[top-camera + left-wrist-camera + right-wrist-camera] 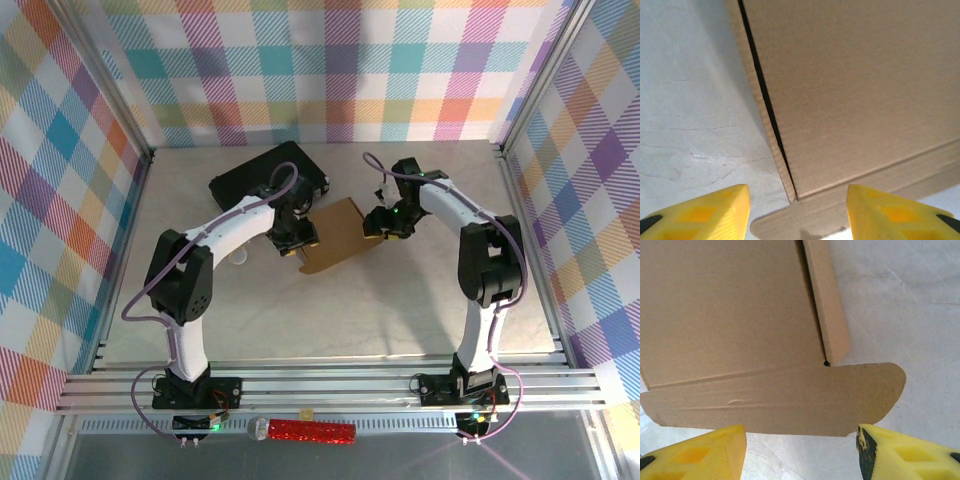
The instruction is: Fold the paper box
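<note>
The paper box (336, 236) is a shallow brown cardboard box with raised side walls, its lid down and its front flap sticking out, lying mid-table between the two arms. My left gripper (297, 240) stands at its left edge. In the left wrist view, its yellow fingertips (710, 212) are spread wide over a rounded flap, with the main panel (855, 90) and a dark slit ahead; the gripper (797, 215) is open. My right gripper (379, 222) is at the box's right edge. In the right wrist view, that gripper (802, 452) is open, with the rounded flap (790, 400) just ahead of its fingertips and not touching them.
A black case (262, 172) lies at the back, just behind the left gripper and not touching the cardboard. A small white thing (238, 258) sits on the table under the left arm. Plaid walls enclose the table on three sides.
</note>
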